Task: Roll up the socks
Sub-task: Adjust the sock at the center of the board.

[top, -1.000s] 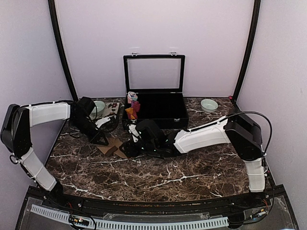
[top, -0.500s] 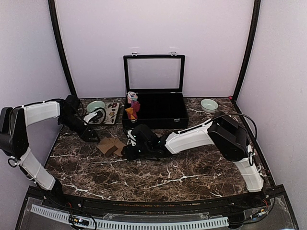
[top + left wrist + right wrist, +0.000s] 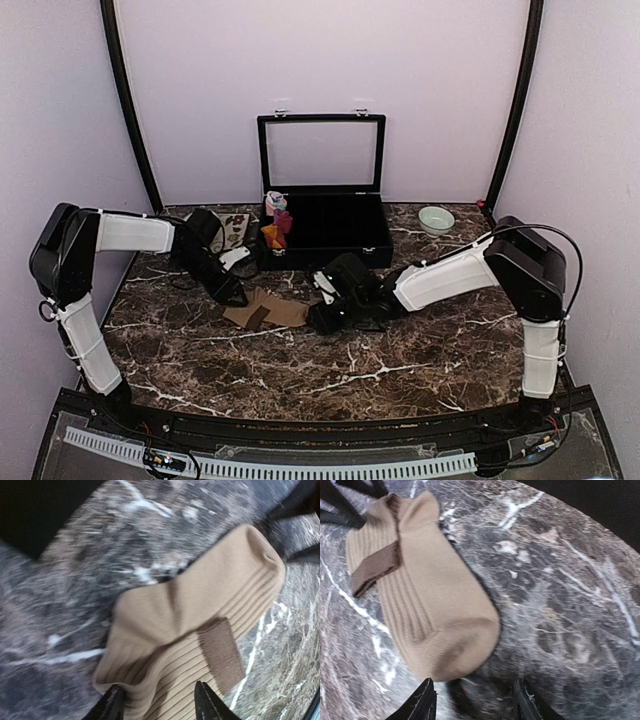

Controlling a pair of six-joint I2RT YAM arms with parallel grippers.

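The tan-brown socks lie flat on the marble table, one across the other. My left gripper is open at their left end. In the left wrist view the ribbed cuff lies between its spread fingertips, touching the left one. My right gripper is open at their right end. In the right wrist view the rounded toe stops just ahead of its fingers, with nothing between them. Orange and magenta-pink bundles sit at the left end of the black box.
A black box with its lid raised stands at the back centre. A pink and light-blue bundle rests at its left end. A pale green bowl sits at the back right. A small board lies behind the left gripper.
The left gripper swung away, then came back to the socks' left end, going from shut to open. The right gripper moved right and its jaws narrowed. The tan socks now lie longer and flatter.
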